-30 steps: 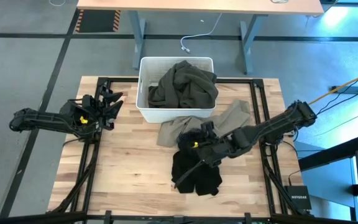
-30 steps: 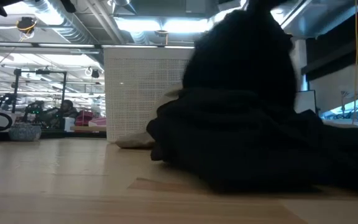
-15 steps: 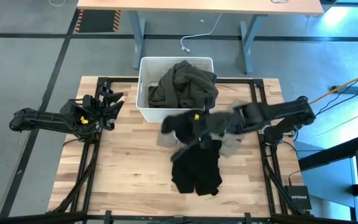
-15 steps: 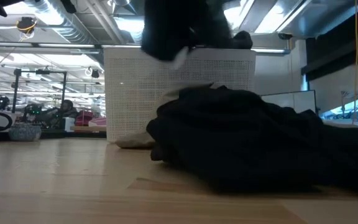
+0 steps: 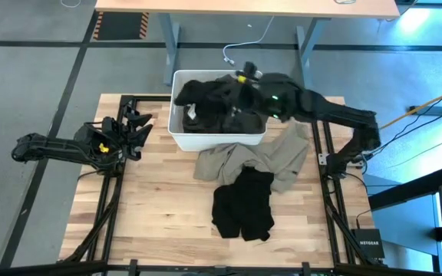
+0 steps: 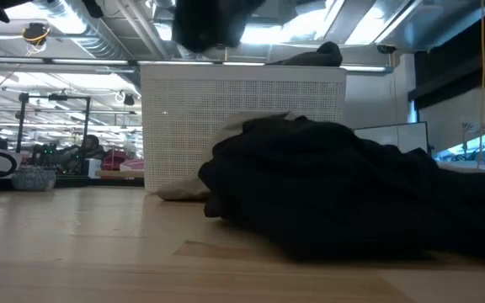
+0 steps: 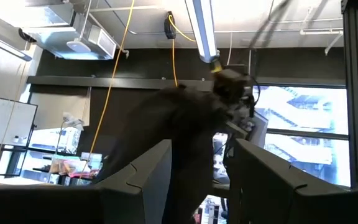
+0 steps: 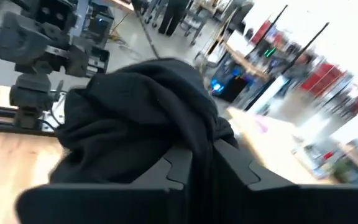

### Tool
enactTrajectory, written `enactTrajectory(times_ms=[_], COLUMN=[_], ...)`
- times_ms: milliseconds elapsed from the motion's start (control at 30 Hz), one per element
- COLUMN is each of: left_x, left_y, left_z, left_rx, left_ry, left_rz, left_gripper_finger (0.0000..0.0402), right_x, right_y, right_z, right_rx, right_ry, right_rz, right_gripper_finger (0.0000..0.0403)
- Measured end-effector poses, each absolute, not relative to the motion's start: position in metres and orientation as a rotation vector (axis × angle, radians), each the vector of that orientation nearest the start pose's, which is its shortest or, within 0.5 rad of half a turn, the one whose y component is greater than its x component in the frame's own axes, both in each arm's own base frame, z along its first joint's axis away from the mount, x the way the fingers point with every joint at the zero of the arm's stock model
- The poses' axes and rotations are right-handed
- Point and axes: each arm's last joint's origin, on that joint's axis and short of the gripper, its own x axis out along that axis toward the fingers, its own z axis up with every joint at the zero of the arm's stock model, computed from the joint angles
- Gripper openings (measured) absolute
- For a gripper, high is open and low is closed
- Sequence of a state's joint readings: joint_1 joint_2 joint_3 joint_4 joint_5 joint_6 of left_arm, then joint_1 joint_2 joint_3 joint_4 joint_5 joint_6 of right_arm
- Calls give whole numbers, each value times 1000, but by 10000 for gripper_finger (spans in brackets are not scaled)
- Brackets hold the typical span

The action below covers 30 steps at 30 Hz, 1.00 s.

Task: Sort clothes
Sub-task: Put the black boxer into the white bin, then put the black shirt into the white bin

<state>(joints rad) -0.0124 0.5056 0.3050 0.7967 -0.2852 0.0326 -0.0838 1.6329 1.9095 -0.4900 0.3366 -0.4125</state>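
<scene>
the right gripper (image 5: 232,83) hangs over the white tub (image 5: 176,130) in the upper middle of the high view, its fingers clamped on a black garment (image 5: 198,96) that drapes from them toward the left, down over the dark olive-green garment (image 5: 245,115) lying in the tub. below the tub, in the centre of the frame, a khaki-beige garment (image 5: 286,149) lies spread on the wooden table (image 5: 152,207) with a second black garment (image 5: 242,205) just beneath and overlapping it, both well apart from the right gripper. the left gripper (image 5: 138,123) waits at the left edge of the table with its fingers spread and nothing between them.
</scene>
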Motion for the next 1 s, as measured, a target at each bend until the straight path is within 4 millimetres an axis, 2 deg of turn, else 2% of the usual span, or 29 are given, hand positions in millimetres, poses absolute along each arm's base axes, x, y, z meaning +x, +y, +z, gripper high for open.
enactTrajectory(times_ms=[167,300,367,533,867,1000], left_x=[120,120,120,120,120,120], left_y=[7,7,7,7,7,7], left_z=[295,295,295,295,295,295], left_rx=[-72,-88,-89,-90,-92,-92], left_ry=[-589,-592,-592,-596,-588,-588], left_rz=[270,265,265,264,263,263], left_gripper_finger=[170,170,170,170,170,170], right_x=[367,372,373,372,372,370], right_y=[-70,-78,-78,-73,-75,-74], right_z=[444,424,417,415,417,413], right_rx=[-302,-361,-438,-490,-476,-478], right_ry=[384,541,629,665,650,688], right_rz=[-454,-623,-645,-641,-685,-677], right_gripper_finger=[94,126,140,158,165,193])
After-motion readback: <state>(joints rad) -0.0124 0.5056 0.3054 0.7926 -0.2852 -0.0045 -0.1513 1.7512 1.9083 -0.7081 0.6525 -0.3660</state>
